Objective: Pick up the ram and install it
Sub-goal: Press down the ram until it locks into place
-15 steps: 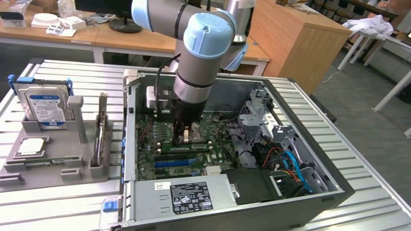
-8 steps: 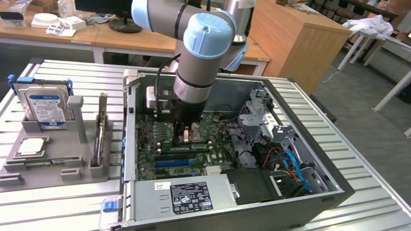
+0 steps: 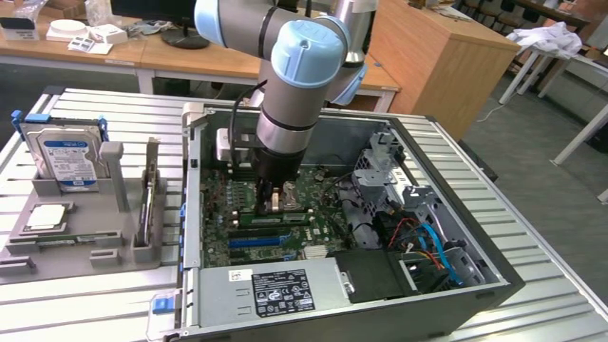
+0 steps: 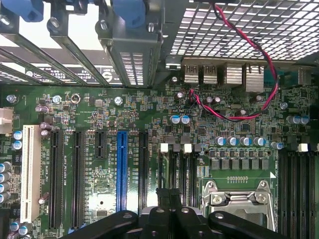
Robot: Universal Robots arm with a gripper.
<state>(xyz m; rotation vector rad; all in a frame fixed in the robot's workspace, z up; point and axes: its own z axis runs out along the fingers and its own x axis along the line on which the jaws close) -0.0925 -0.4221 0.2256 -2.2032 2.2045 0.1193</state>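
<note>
case: matt grey metal | motherboard: glossy green board | table: ribbed metal

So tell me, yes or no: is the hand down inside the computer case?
Yes, the hand is lowered inside the open computer case, just above the motherboard.

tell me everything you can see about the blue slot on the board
The blue slot is a long, narrow connector of what looks like blue plastic, fixed flat on the green motherboard. A thin groove runs along its middle. It appears empty, with no card plugged in. It lies parallel to the black slots on both sides of it, apart from them, and is the only blue one in that row.
</note>
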